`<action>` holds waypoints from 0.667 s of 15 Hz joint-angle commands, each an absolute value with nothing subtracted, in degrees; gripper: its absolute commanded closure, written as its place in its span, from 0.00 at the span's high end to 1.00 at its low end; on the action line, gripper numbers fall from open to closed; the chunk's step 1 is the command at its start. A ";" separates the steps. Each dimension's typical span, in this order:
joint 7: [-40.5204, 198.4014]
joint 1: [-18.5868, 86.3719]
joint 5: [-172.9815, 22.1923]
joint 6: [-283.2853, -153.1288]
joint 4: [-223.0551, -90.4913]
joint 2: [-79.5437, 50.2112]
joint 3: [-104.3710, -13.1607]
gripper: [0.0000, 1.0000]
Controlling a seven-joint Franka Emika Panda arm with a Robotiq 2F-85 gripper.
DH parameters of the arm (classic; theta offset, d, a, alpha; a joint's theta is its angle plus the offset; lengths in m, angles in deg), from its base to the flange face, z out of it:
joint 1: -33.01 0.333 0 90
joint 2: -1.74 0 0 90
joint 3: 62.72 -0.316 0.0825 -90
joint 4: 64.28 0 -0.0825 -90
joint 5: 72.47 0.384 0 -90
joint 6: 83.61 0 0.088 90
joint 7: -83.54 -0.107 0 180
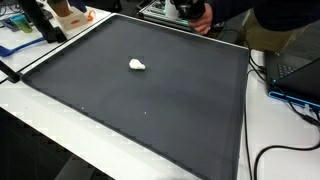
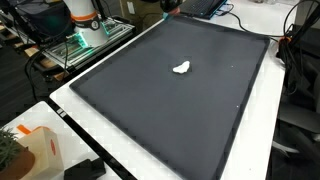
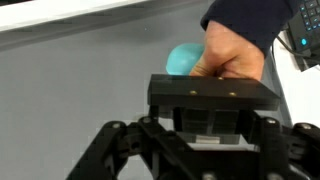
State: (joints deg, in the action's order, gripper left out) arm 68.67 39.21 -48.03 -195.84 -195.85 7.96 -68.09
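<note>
1. The gripper (image 3: 213,100) is seen from the bottom edge of the wrist view. Black linkages are spread to both sides, and a black block with two small screws sits in the middle.
2. The jaw state cannot be told. The fingertips are not clearly separated from the block, so no gap can be judged. Whether anything is clamped cannot be told either.
3. A teal round object (image 3: 183,58) is held in a person's hand (image 3: 232,55), just past the block's upper edge and slightly left of its centre.
4. Only the left part of the teal round object is shown; the rest is covered by the fingers (image 3: 215,68). Contact between it and the gripper cannot be confirmed.
5. The hand comes in from the upper right on a dark blue sleeve (image 3: 255,15). The same sleeve is seen at the far edge of the mat in an exterior view (image 1: 265,20).
6. A black mat (image 1: 150,110) is laid on a white table (image 1: 40,130) and is shown in both exterior views.
7. A small white crumpled lump (image 1: 137,65) lies on the mat, toward its far half and well apart from the gripper and hand. It is also seen in an exterior view (image 2: 181,68).
8. A dark device with a blue edge (image 1: 298,78) and a black cable (image 1: 285,148) are placed on the table beside the mat.
9. A white-and-orange box (image 2: 40,150) is seen near a mat corner in an exterior view.
</note>
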 commanded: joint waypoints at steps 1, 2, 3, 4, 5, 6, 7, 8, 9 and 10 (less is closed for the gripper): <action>69.93 38.79 -46.74 -194.43 -196.07 8.40 -67.84 0.55; 69.90 38.75 -46.82 -194.56 -196.12 8.48 -67.86 0.55; 69.95 38.73 -46.89 -194.53 -196.11 8.49 -67.83 0.49; 69.97 38.77 -46.92 -194.53 -196.09 8.49 -67.86 0.41; 70.01 38.79 -46.91 -194.57 -196.09 8.54 -67.87 0.31; 70.05 38.77 -46.77 -194.64 -196.12 8.65 -67.83 0.24; 70.01 38.72 -46.73 -194.70 -196.12 8.70 -67.78 0.23; 70.14 38.65 -46.48 -194.83 -196.17 8.80 -67.66 0.23; 70.48 38.65 -46.36 -194.84 -196.20 8.94 -67.62 0.23; 70.69 38.64 -46.22 -194.75 -196.29 9.21 -67.58 0.23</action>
